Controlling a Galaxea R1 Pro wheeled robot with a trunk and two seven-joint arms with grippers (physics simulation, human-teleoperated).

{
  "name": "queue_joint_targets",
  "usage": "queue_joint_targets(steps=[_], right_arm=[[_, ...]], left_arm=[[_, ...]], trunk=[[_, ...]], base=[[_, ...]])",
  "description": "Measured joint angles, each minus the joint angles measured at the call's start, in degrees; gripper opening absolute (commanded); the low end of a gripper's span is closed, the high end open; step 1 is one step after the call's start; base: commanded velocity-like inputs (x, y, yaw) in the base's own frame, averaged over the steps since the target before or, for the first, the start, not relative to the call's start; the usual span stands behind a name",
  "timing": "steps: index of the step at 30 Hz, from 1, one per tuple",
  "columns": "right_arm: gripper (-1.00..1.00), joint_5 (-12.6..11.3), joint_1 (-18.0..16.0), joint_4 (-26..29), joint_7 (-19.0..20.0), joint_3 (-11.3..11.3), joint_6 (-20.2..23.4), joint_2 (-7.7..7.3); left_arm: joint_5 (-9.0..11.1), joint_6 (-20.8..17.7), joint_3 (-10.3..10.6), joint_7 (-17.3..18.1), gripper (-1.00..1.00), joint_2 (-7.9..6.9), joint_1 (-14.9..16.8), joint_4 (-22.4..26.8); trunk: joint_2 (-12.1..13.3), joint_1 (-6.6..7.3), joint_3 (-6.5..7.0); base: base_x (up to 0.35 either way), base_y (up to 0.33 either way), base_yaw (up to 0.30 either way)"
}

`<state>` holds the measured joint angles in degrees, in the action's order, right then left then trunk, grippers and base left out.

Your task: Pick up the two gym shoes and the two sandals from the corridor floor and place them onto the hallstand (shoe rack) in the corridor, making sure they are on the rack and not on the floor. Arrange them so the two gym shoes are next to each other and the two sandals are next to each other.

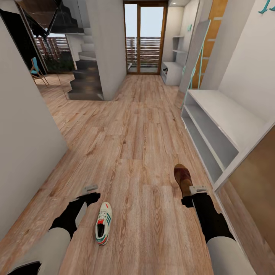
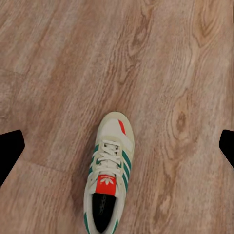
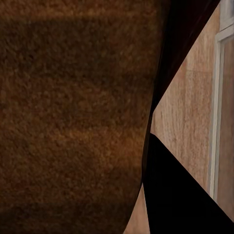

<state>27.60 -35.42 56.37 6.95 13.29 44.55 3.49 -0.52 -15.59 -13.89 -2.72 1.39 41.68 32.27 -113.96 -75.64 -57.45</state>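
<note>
Trefoil logo, white on the red tongue patch of the gym shoe [image 2: 109, 171], shows in my left wrist view; I read no lettering on it. Landmark: that gym shoe, lying flat on the corridor floor [image 1: 130, 126], toe pointing up the hall.

My left claw [image 1: 91, 188] hangs just left of the shoe and above it, spread wide, holding nothing; its dark fingertips [image 2: 9, 151] sit at the two sides of the wrist picture with the shoe between them, untouched.

Right of the shoe, well apart, my right claw [image 1: 198, 190] is closed on a leather shoe [image 1: 182, 178], whose brown toe sticks out ahead. My right wrist view gives a blurred brown leather surface [image 3: 73, 117] pressed close.

Hallstand [image 1: 214, 126] stands right of the shoe and farther up the hall, along the wall, its pale shelves open to the corridor. Ahead of the shoe, planks run clear to the glass doors [image 1: 145, 38]; stairs [image 1: 87, 76] ahead left.
</note>
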Motion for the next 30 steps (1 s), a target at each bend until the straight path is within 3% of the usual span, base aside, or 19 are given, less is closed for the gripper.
queue_joint_targets(steps=[4, 9, 13, 22, 30], right_arm=[[-1.00, 0.0, 0.0, 0.0, 0.1, 0.0, 0.0, 0.02], [-1.00, 0.0, 0.0, 0.0, 0.2, 0.0, 0.0, 0.04], [-1.00, -0.1, 0.0, 0.0, 0.2, -0.1, 0.0, 0.28], [-1.00, -0.1, 0.0, 0.1, 0.2, -2.1, 0.0, 0.46], [-1.00, -0.1, 0.0, 0.1, 0.2, -2.3, -0.1, 0.39]], left_arm=[[-0.1, 4.1, 0.0, 0.0, 1.00, 0.01, -1.5, 0.0], [0.0, 11.8, 0.0, 0.1, 1.00, 0.01, -4.0, -0.1], [0.1, 14.9, 0.0, 0.1, 1.00, 0.02, -5.1, -0.2], [0.0, 15.5, 0.0, 0.1, 1.00, 0.03, -5.5, -1.4], [0.0, 15.5, 0.0, 0.1, 1.00, 0.03, -5.6, -1.7]], trunk=[[0.0, 0.00, 0.00], [0.0, 0.00, 0.00], [0.0, 0.00, 0.00], [0.0, 0.00, 0.00], [0.0, 0.00, 0.00]], base=[[0.000, 0.000, 0.000], [0.000, 0.000, 0.000], [0.000, 0.000, 0.000], [0.000, 0.000, 0.000], [0.000, 0.000, 0.000]])
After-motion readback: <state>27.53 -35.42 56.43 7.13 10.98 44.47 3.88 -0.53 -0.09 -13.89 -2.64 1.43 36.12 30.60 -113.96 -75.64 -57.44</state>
